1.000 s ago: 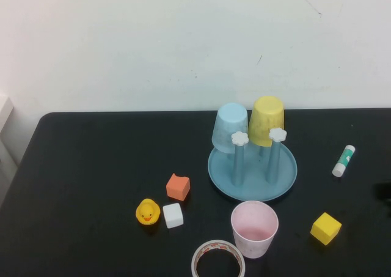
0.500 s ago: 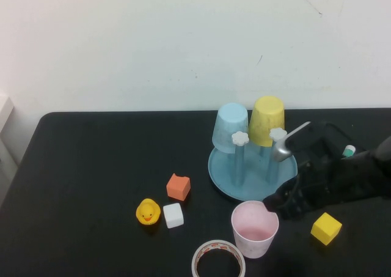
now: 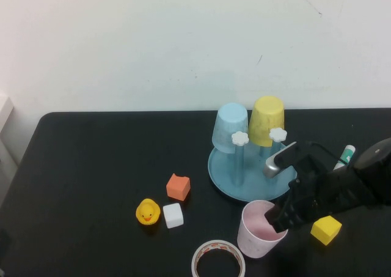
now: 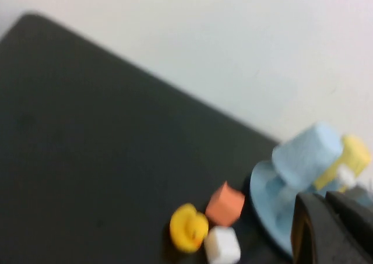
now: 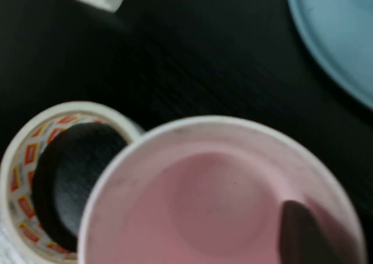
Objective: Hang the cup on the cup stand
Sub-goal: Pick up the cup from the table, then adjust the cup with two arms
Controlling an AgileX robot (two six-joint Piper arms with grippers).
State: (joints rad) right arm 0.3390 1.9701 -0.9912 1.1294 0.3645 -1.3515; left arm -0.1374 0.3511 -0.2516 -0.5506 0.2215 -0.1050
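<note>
Nearest the front table edge: roll of tape (image 3: 218,259), lying flat, touching or just beside the base of the pale pink cup (image 3: 258,233). Cup standing mouth-up, tilted slightly toward the robot's right, just in front of the cup stand (image 3: 223,173) and not on any peg. Right gripper (image 3: 280,216) at the cup's right rim; one dark fingertip (image 5: 300,232) visible inside the cup against the inner wall, the other finger hidden outside the wall, so grip on the rim probable but contact not confirmed. Yellow cube (image 3: 325,228) just right of the right gripper. Left of the cup: yellow rubber duck (image 3: 147,212) with a white block (image 3: 173,215) touching or just beside it; orange block (image 3: 178,186) slightly farther back. Cup stand: round light blue dish, two free pegs with white flower caps toward the front, light blue cup (image 3: 230,127) and yellow cup (image 3: 266,120) inverted on the rear pegs, side by side. Green-and-white glue stick (image 3: 344,157) lying on the black table (image 3: 91,167) to the right of the stand. Left gripper (image 4: 335,229) visible only in its own wrist view, as a dark mass above the table's left side; fingers closed.
</note>
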